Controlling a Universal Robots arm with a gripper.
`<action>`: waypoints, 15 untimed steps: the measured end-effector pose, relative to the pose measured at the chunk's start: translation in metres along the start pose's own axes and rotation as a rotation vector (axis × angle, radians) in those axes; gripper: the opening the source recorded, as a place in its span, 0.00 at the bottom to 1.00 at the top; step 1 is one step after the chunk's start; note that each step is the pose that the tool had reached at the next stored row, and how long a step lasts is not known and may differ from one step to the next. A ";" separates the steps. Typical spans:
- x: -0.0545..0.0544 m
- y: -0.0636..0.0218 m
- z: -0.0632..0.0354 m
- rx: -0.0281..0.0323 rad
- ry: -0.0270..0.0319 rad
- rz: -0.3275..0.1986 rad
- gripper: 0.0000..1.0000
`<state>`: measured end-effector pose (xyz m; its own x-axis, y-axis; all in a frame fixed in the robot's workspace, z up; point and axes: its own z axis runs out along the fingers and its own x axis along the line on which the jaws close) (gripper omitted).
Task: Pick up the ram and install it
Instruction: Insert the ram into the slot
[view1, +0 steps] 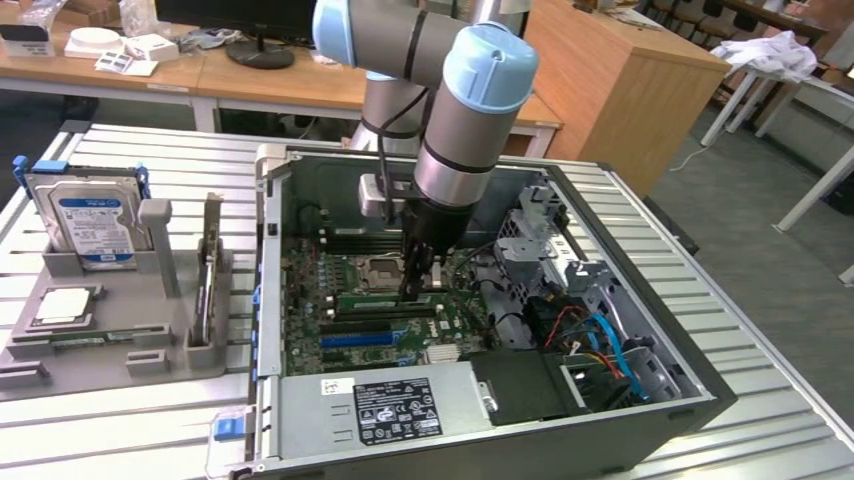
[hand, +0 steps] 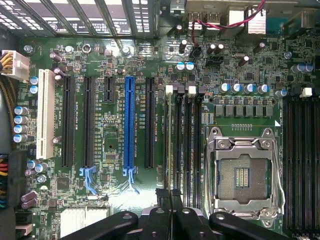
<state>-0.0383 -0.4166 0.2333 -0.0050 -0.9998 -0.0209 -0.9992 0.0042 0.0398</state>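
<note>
Open steel computer case (view1: 271, 250) is lying on a slatted metal table (view1: 120, 440), holding a green motherboard (view1: 327, 335), a boxy grey power supply (view1: 387, 405) and blue and orange cables (view1: 607, 345). Grey plastic tray (view1: 160, 355) beside it is holding a silver hard drive (view1: 91, 225) upright and a square silver processor chip (view1: 67, 305) lying flat. Gripper (view1: 424, 286) is reaching down into the case with black fingers (hand: 162, 200) pressed almost together. The ram (view1: 378, 298), a thin green stick, is sitting on edge in the slot row just beside the square metal socket (view1: 383, 270), right at the fingertips. Pinching or just touching, cannot tell.
</note>
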 end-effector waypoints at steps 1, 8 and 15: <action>0.000 0.0000 0.0001 0.0000 0.0000 0.000 0.12; 0.000 0.0000 0.0004 0.0000 0.0000 0.000 0.12; 0.000 0.0000 0.0006 -0.0002 0.0002 0.000 0.12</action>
<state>-0.0383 -0.4165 0.2327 -0.0050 -0.9998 -0.0207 -0.9992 0.0042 0.0399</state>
